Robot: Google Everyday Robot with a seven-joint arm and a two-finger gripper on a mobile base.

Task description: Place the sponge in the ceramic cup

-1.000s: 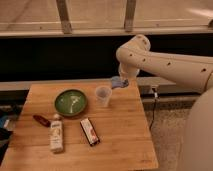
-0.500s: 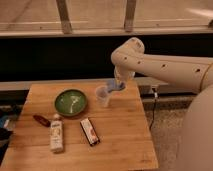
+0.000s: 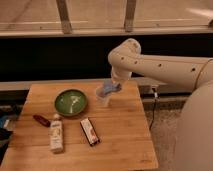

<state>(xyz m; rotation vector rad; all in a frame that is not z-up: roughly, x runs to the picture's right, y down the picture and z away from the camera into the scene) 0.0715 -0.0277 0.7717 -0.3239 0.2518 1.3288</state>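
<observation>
The gripper hangs at the end of the pale arm, which reaches in from the right side of the view and bends down over the back of the wooden table. Its fingers are clenched on the sponge, a light-blue pad held just at their tips. The sponge's long axis lies close to level and runs across the view, with the end toward the view's left dipping a little lower.

The ceramic cup stands upright right under the fingers and slightly to their left, and the sponge's lower end sits at its rim; whether the two touch cannot be told.

Farther left of the fingers sits the green bowl. Below and well apart from them lie a dark bar, a white bottle and a small red item.
</observation>
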